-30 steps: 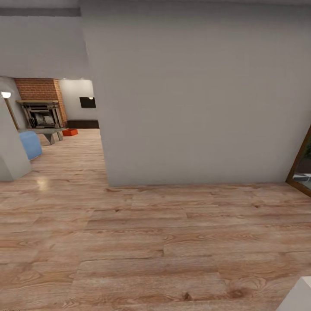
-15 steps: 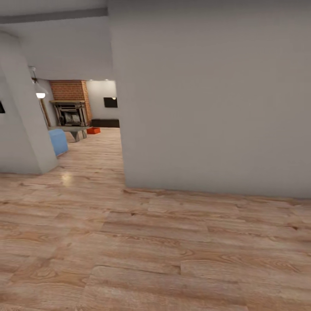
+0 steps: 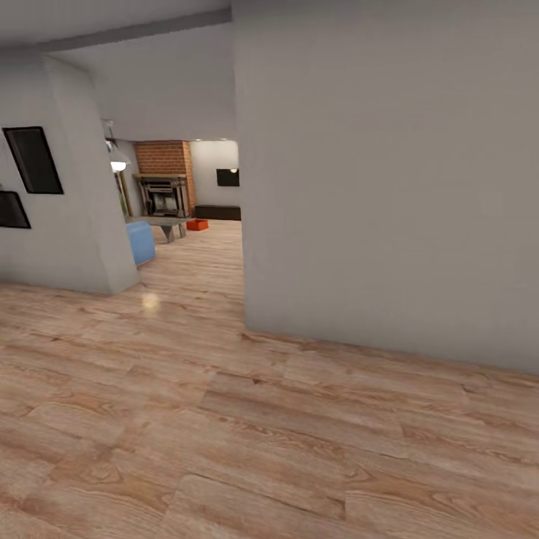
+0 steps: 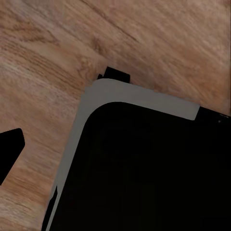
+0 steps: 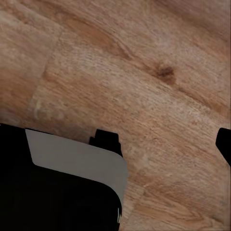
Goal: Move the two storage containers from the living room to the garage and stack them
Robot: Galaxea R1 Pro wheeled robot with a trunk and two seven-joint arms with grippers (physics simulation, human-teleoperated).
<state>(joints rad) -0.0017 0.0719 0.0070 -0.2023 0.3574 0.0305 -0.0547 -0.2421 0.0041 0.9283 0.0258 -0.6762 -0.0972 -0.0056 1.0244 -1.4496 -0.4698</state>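
Note:
One orange-red storage container (image 3: pixel 198 224) sits far off on the living room's plank floor, beside the low table (image 3: pixel 166 224) and in front of the brick fireplace (image 3: pixel 166 193). It shows small through the opening left of the grey wall. In the left wrist view, one dark fingertip (image 4: pixel 10 150) of my left gripper (image 4: pixel 115 156) shows at the picture's edge, over wood planks. My right gripper (image 5: pixel 118 144) likewise shows one fingertip (image 5: pixel 224 143) at the edge. Both stand wide apart with nothing held.
A broad grey wall (image 3: pixel 389 180) fills the right, its corner (image 3: pixel 244 314) close ahead. A second wall (image 3: pixel 71 187) with dark picture frames stands left, with the blue sofa (image 3: pixel 140 241) behind it. My own dark base (image 4: pixel 144 173) shows beneath the wrists.
The whole view has swung, so the camera turned: the opening to the living room sits further right and the left wall with its frames has come into sight.

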